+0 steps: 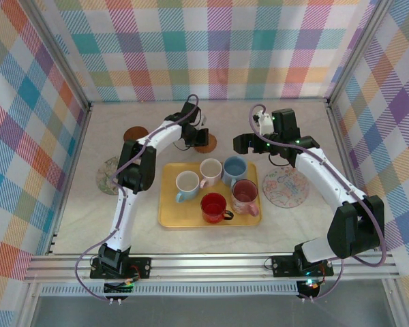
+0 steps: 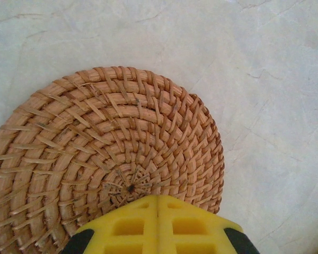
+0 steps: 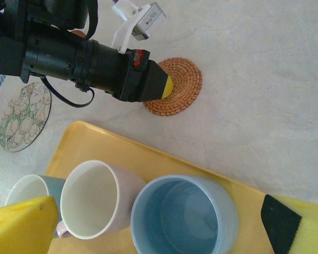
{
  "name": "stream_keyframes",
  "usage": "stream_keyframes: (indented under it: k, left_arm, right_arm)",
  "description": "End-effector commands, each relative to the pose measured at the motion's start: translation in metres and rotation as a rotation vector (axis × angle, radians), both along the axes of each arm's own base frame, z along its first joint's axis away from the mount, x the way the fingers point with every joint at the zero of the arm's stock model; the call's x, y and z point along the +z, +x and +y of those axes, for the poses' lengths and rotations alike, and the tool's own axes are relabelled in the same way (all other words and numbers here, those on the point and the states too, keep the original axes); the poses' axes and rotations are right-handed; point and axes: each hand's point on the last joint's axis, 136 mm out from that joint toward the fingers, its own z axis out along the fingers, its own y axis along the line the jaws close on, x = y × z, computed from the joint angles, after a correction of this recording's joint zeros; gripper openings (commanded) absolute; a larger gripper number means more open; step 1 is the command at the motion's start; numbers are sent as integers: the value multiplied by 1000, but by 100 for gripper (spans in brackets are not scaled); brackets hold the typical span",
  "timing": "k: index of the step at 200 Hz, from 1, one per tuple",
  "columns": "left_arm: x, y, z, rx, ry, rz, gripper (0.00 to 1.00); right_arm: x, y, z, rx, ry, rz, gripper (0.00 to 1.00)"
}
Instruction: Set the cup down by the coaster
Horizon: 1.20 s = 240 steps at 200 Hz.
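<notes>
Gaping right pincer point(image 3: 158, 201) just above blue cup point(image 3: 183, 217) on yellow tray point(image 3: 111, 145)

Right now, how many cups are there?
5 on the tray: teal cup left, cream cup far middle, blue cup far right, red cup near middle, pink cup right.

The left gripper point(image 2: 158, 227) hides the near rim of the woven coaster point(image 2: 106, 143), whose left side runs off the frame, while in the right wrist view the bottom edge cuts off the blue cup point(image 3: 183, 217) and one yellow finger point(image 3: 21, 225) of the right gripper point(image 3: 160, 211) masks part of the teal cup point(image 3: 24, 188).
</notes>
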Motion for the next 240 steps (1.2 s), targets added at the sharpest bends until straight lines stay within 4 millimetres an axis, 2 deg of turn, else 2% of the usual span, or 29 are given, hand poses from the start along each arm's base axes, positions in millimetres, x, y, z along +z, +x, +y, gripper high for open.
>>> stream_keyframes:
  k: [1,45,153,195,240]
  left_arm:
    - [-31,-17,-17,-22,-14,95,0]
    - [-34,-16,-29,-29,-39,102,0]
    - [-35,-17,-28,-13,-27,117,0]
    - [-22,-11,-24,-5,1,88,1]
    - [4,-5,-33,-18,-51,55,13]
  right_arm:
    - [0,-4,2,2,13,-4,99]
    - [-2,-5,2,2,14,1,99]
    - [-7,-5,5,11,21,20,99]
    - [-6,-5,5,13,21,18,99]
    - [-4,-5,5,15,25,15,99]
